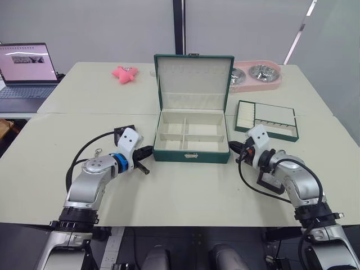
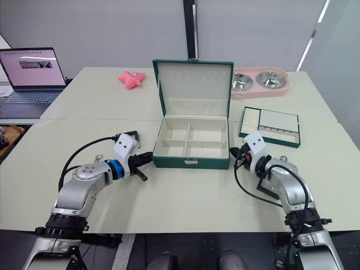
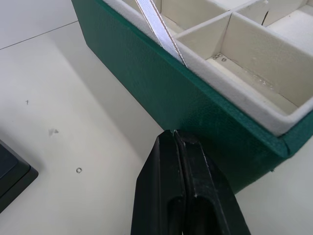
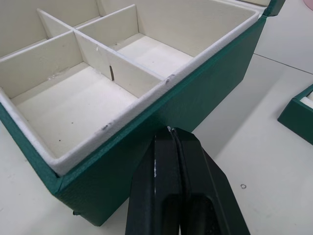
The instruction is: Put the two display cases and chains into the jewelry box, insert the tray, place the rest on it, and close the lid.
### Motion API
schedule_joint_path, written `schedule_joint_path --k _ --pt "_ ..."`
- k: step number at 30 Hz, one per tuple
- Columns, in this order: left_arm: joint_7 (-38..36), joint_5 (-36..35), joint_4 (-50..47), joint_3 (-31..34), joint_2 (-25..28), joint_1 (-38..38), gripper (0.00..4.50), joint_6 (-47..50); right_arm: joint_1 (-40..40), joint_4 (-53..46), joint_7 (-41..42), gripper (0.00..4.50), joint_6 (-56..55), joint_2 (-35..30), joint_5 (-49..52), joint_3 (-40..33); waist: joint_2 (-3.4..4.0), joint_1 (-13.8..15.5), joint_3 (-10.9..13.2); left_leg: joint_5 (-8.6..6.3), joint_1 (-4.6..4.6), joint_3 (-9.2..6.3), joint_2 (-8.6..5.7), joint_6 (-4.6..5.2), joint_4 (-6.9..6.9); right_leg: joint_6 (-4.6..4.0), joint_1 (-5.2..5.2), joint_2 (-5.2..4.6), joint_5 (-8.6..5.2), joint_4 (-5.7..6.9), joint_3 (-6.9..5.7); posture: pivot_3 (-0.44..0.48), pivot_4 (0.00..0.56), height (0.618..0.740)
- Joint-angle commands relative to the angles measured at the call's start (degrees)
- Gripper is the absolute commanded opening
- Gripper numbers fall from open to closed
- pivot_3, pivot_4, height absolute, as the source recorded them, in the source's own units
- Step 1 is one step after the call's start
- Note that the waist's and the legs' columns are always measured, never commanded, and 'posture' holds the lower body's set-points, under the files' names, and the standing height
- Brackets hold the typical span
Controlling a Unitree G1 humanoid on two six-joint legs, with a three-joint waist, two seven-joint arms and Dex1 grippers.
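- Two grippers flank the jewelry box, one at each short side, both low over the table.
- Left gripper: fingers pressed together with nothing between them, tips just beside the box's left outer wall near its front corner.
- Right gripper: fingers likewise pressed together and empty, tips just beside the box's right outer wall.
- Jewelry box: dark green, cream-lined, open; dividers split the interior into several compartments. A small metal clasp sits at the middle of the front wall.
- Lid: raised upright from the box's rear edge, cream lining facing forward, a gathered pocket across its lower part.
- Tray: shallow, green-rimmed, cream-lined, lying flat on the table to the right of the box and slightly behind it, apart from the box.
- Display case: a dark flat corner shows on the table left of the box, near the left gripper; a black-framed edge also appears behind the left wrist.
- Chains: a small ring-ended metal piece lies on the table left of the box, beside the left arm; finer detail cannot be told.
- Behind the box, on the far part of the table: a pink star-shaped toy to the left, a pink holder with two metal bowls to the right.
- Laptop: open, on a separate surface far left of the box.
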Motion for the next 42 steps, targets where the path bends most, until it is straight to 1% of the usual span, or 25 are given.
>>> schedule_joint_path --k 1,15,19,23,26,28,29,31,32,35,36,38,42 --pt "-1.6 -1.4 -3.4 -0.8 -0.7 0.4 0.00 0.3 -1.4 -1.1 0.3 0.02 -0.5 1.0 0.2 0.3 0.00 0.0 0.0 0.00 0.00 0.00 0.00 0.00 0.00 0.00 0.00 0.00 0.00 0.00 0.00 0.000 0.150 0.740" --pt "-2.0 -1.2 -3.7 -1.0 -0.5 1.1 0.00 0.6 -1.0 -1.2 0.3 0.02 -0.4 0.9 -0.1 -0.2 0.00 0.0 0.0 0.00 0.00 0.00 0.00 0.00 0.00 0.00 0.01 0.00 0.00 0.00 0.00 0.000 0.150 0.740" --pt "-1.4 -0.9 -2.8 0.2 -0.1 1.1 0.00 -0.1 -0.8 -1.9 0.0 0.02 -0.6 0.9 0.3 -0.9 0.00 0.0 0.0 0.00 0.00 -0.01 0.00 0.00 -0.01 0.00 0.00 0.00 0.00 0.00 -0.01 0.000 0.150 0.740" --pt "-1.4 -2.6 -1.6 4.0 1.4 1.1 0.00 0.2 0.3 -3.3 -1.6 0.02 -1.4 0.3 1.1 -4.3 0.00 0.0 0.0 0.00 -0.01 0.00 0.00 0.00 -0.01 0.00 -0.01 0.00 0.00 0.00 0.00 0.000 0.150 0.740" --pt "-2.5 -5.0 -1.5 8.1 3.9 1.5 0.00 0.8 2.7 -6.1 -0.1 0.02 -0.4 -1.2 5.9 -10.0 -0.01 0.1 0.0 0.00 -0.02 -0.02 0.00 0.00 -0.02 0.00 -0.01 0.00 0.00 -0.02 -0.02 0.000 0.150 0.740" --pt "-2.9 -6.2 -1.6 10.0 5.2 1.9 0.00 1.2 4.3 -7.6 1.6 0.02 -0.1 -2.5 8.2 -12.2 0.00 0.2 0.0 0.00 -0.04 -0.03 0.00 0.00 -0.04 0.00 0.00 -0.01 0.00 -0.06 -0.03 0.000 0.150 0.740" --pt "-3.0 -6.9 -2.0 11.2 5.9 2.4 0.00 1.6 5.4 -8.4 2.5 0.20 0.6 -3.6 9.1 -13.2 0.00 0.2 0.0 0.00 -0.05 -0.03 -0.02 0.00 -0.04 0.00 0.00 -0.03 0.00 -0.07 -0.03 0.000 0.150 0.740" --pt "-4.2 -8.5 -2.9 15.1 8.5 5.2 0.38 2.1 8.6 -8.6 5.5 0.58 0.3 -7.9 10.0 -16.2 0.00 0.2 0.0 0.00 -0.03 -0.01 -0.02 0.01 -0.05 0.00 0.03 -0.04 0.00 -0.13 -0.03 0.000 0.150 0.740" --pt "-4.9 -8.8 -2.1 17.1 10.3 6.8 0.61 1.8 10.1 -8.5 7.3 0.84 0.3 -10.2 10.9 -18.0 0.00 0.2 0.0 -0.01 -0.03 -0.01 -0.02 0.01 -0.07 0.00 0.03 -0.04 0.00 -0.16 -0.03 0.000 0.150 0.740" --pt "-6.5 -9.5 0.5 21.6 14.0 10.4 1.55 0.9 13.6 -6.9 11.3 1.61 -0.7 -15.7 12.1 -21.7 0.01 0.1 0.0 -0.01 -0.02 0.01 0.00 0.01 -0.13 0.00 0.02 -0.03 0.00 -0.22 -0.01 0.000 0.150 0.740" --pt "-6.8 -9.6 1.7 22.9 15.0 11.4 1.80 0.3 14.7 -5.6 12.5 1.82 -1.8 -17.5 11.4 -22.3 0.01 0.1 0.0 -0.01 -0.02 0.01 0.00 0.02 -0.13 0.00 0.02 -0.02 0.00 -0.23 -0.01 0.000 0.150 0.740" --pt "-7.9 -8.7 5.7 25.5 17.8 13.6 2.48 -1.9 17.0 -2.9 15.1 2.41 -3.7 -20.7 10.7 -24.0 0.01 0.1 0.0 -0.01 0.02 -0.01 0.00 0.02 -0.12 0.00 0.06 -0.02 0.00 -0.22 -0.01 0.000 0.150 0.740" --pt "-9.2 -7.3 13.4 29.0 22.5 16.1 3.73 -7.1 18.7 2.9 18.7 3.54 -6.4 -24.0 11.5 -27.0 0.00 0.1 0.0 -0.01 0.06 0.01 0.00 0.02 -0.12 0.00 0.09 0.00 0.00 -0.23 -0.01 0.000 0.150 0.740"
